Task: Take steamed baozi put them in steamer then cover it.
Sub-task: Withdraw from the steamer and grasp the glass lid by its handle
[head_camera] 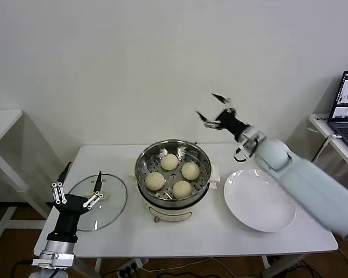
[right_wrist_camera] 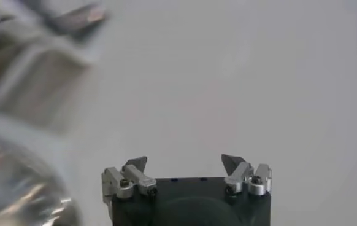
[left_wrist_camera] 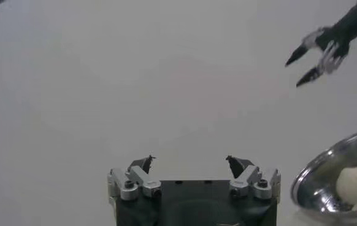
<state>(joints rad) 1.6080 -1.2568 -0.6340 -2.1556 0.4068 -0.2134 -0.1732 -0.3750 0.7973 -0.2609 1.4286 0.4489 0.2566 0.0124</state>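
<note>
Several cream-white steamed baozi (head_camera: 169,162) lie on the perforated tray inside the shiny steamer (head_camera: 144,157) at the table's middle; its rim (left_wrist_camera: 326,166) and one baozi (left_wrist_camera: 356,183) show in the left wrist view. The glass cover (head_camera: 113,202) lies flat on the table left of the steamer. My left gripper (head_camera: 75,188) stands open high above the cover's near edge, holding nothing; its own view (left_wrist_camera: 191,161) faces the wall. My right gripper (head_camera: 216,109) hangs open and empty in the air behind and right of the steamer, also seen as the right gripper (left_wrist_camera: 316,55) from the left wrist.
An empty white plate (head_camera: 260,200) lies right of the steamer. A side table with a laptop (head_camera: 347,104) stands at the far right, another small table (head_camera: 0,124) at the far left. A white wall runs behind the table.
</note>
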